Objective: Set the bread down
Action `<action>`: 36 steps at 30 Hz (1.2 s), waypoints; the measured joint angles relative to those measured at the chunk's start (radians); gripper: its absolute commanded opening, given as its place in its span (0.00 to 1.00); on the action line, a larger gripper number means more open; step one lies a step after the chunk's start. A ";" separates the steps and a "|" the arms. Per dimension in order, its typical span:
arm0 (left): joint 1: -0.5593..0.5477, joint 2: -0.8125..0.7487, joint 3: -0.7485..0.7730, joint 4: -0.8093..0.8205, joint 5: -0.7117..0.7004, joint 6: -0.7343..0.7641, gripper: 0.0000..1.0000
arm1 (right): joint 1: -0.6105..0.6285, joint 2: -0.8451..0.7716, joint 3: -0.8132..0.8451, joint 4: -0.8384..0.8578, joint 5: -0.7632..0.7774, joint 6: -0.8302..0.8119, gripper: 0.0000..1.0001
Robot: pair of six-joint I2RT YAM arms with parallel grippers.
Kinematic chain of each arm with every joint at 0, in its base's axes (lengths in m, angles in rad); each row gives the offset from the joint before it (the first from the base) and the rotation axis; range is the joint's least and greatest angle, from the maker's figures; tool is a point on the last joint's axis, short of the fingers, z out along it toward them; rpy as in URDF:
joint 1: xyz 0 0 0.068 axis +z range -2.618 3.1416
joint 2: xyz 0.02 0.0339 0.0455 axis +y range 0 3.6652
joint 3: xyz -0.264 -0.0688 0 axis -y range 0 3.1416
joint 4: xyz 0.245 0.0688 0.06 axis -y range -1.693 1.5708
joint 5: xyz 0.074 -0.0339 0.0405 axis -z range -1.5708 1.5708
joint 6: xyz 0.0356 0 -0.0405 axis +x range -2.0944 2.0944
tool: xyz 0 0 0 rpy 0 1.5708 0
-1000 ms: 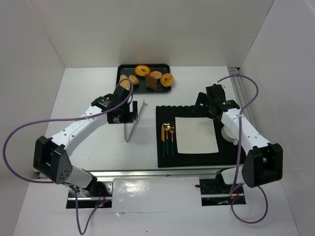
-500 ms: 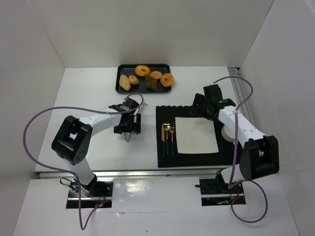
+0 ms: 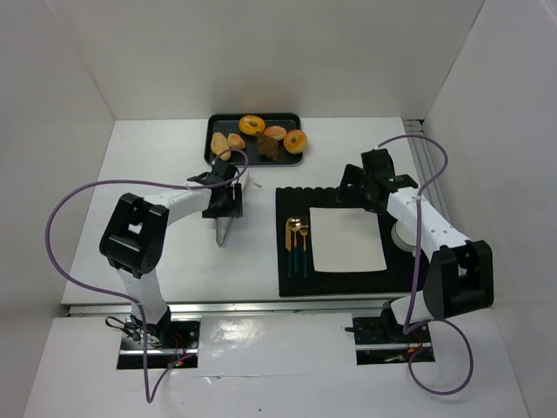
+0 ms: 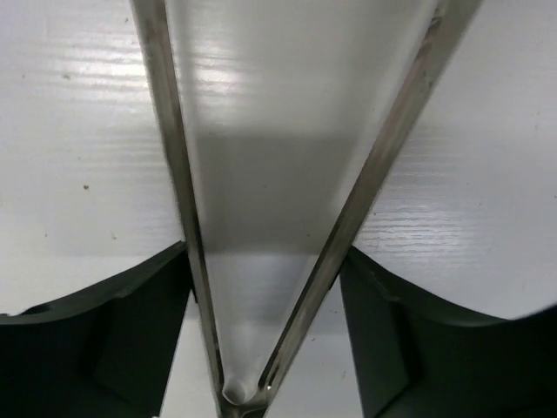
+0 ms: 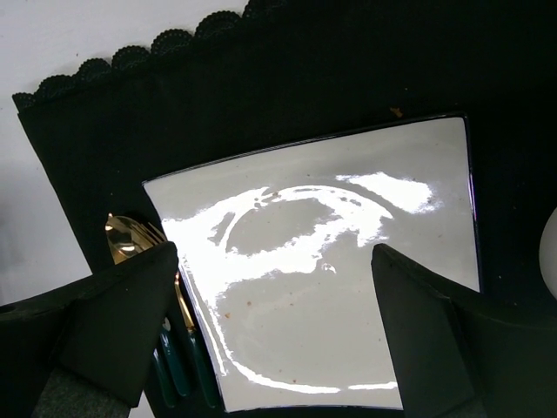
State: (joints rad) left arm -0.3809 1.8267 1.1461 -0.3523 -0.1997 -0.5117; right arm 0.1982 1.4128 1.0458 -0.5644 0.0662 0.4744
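The bread looks like the round golden bun [image 3: 275, 133] on the black tray [image 3: 214, 159] at the back, between two orange ring doughnuts [image 3: 252, 124]. My left gripper [image 3: 224, 204] is in front of the tray, above the white table. It is closing on metal tongs [image 3: 221, 233]. In the left wrist view the tongs [image 4: 178, 174] spread open in a V between the fingers [image 4: 104, 348], with nothing in them. My right gripper [image 3: 361, 187] is open and empty over the white square plate [image 3: 346, 239]. The right wrist view also shows the plate [image 5: 348, 287].
The plate lies on a black placemat [image 3: 291, 196], with a gold fork and spoon [image 3: 298, 244] at its left. The tray also holds a tan oval roll [image 3: 219, 140], a smaller bun and a dark brown piece [image 3: 270, 150]. White walls close in the table.
My left arm has folded back from near the tray, and its gripper is now closing on the tongs that lie on the table. My right gripper has shifted slightly.
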 measured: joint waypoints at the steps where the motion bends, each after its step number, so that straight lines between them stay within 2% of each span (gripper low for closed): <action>1: 0.000 0.002 0.000 0.008 0.003 0.007 0.72 | 0.000 0.000 0.000 0.002 -0.002 0.000 0.99; 6: -0.007 0.000 -0.002 0.022 0.001 0.012 0.43 | 0.000 0.000 0.000 0.004 -0.005 0.000 0.99; 7: -0.010 -0.005 -0.006 0.019 -0.003 0.011 0.33 | 0.000 0.000 0.000 0.004 -0.006 0.000 0.99; 8: -0.012 -0.014 -0.016 0.015 -0.006 0.008 0.30 | 0.000 0.000 0.000 0.004 -0.007 0.000 0.99; 14: -0.034 -0.172 -0.108 -0.078 -0.015 0.000 0.29 | 0.000 0.000 0.000 0.004 -0.012 0.000 0.99; 17: -0.040 -0.266 -0.106 -0.128 -0.024 -0.010 0.27 | 0.000 0.000 0.000 0.005 -0.020 0.000 0.99; 20: -0.041 -0.325 -0.042 -0.193 -0.023 0.010 0.27 | 0.000 0.000 0.000 0.005 -0.026 0.000 0.99; 23: -0.041 -0.322 0.096 -0.257 -0.006 0.035 0.27 | 0.000 0.000 0.000 0.005 -0.029 0.000 0.99; 26: -0.041 -0.248 0.341 -0.340 0.013 0.053 0.27 | 0.000 0.000 0.003 0.007 -0.029 0.000 0.99; 30: -0.031 -0.084 0.668 -0.384 0.050 0.068 0.31 | 0.000 0.000 0.015 0.011 -0.029 0.000 0.99; 36: 0.019 0.208 1.039 -0.501 0.122 0.069 0.40 | -0.001 0.000 0.021 0.013 -0.027 0.000 0.99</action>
State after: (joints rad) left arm -0.3622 2.0342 2.1849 -0.8532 -0.0780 -0.4427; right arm 0.1970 1.4124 1.0668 -0.5514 0.0391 0.4744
